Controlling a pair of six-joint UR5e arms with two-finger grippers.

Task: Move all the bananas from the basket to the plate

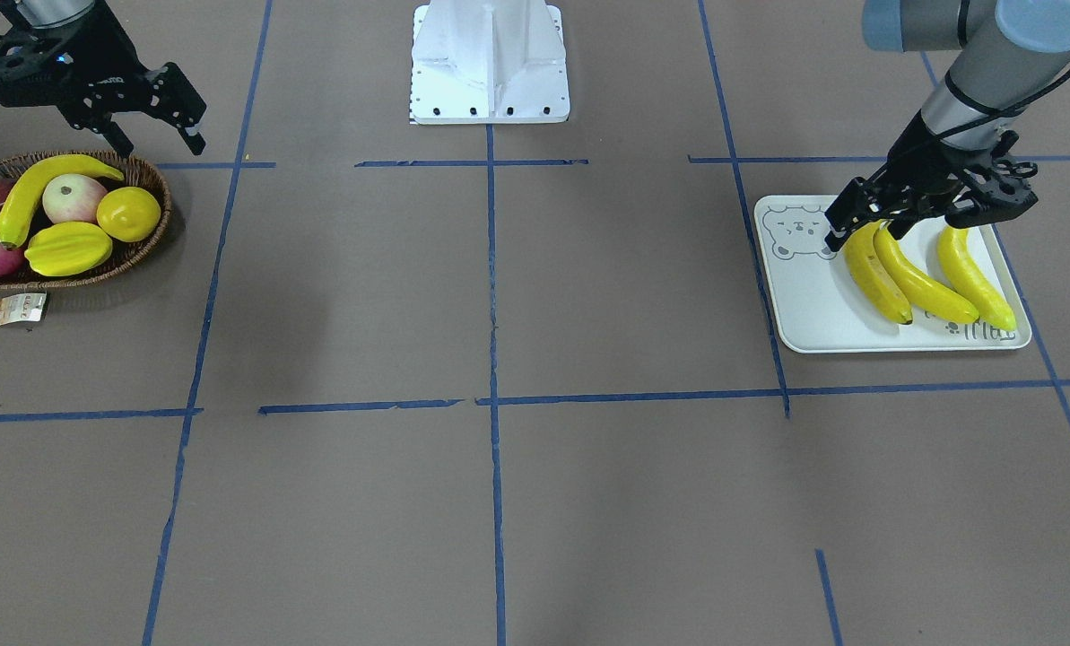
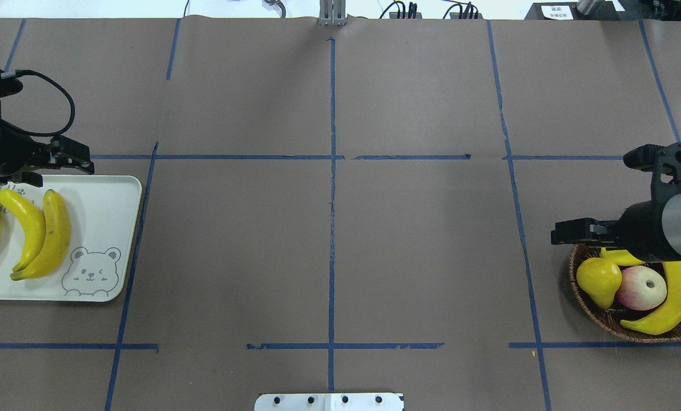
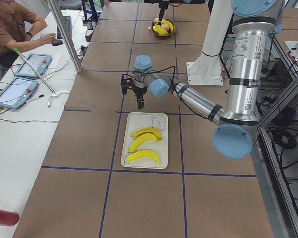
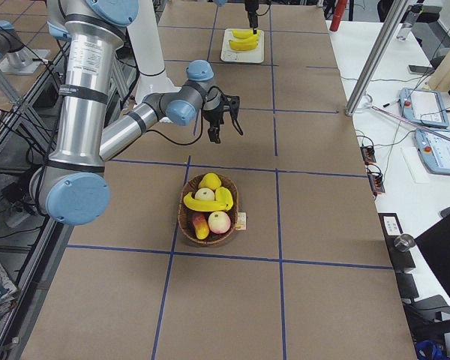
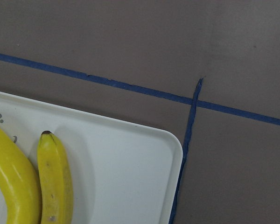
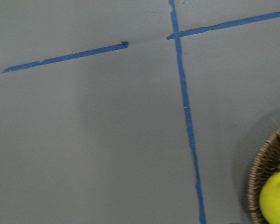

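Yellow bananas [image 1: 925,289], off-white plate [image 1: 804,309] w/ grey bear print [image 1: 790,233], dark-brown woven basket [image 1: 137,257], apples [image 1: 73,197] prob. pink-white, blue tape [image 1: 491,269]

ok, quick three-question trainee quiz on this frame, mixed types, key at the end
1. How many bananas lie on the plate?
2. True or false: the right end effector grips a banana.
3. The last banana in the basket lies: A) under the apples, B) across the other fruit, C) on the table.
Key: 1) three; 2) false, it is open and empty; 3) B.
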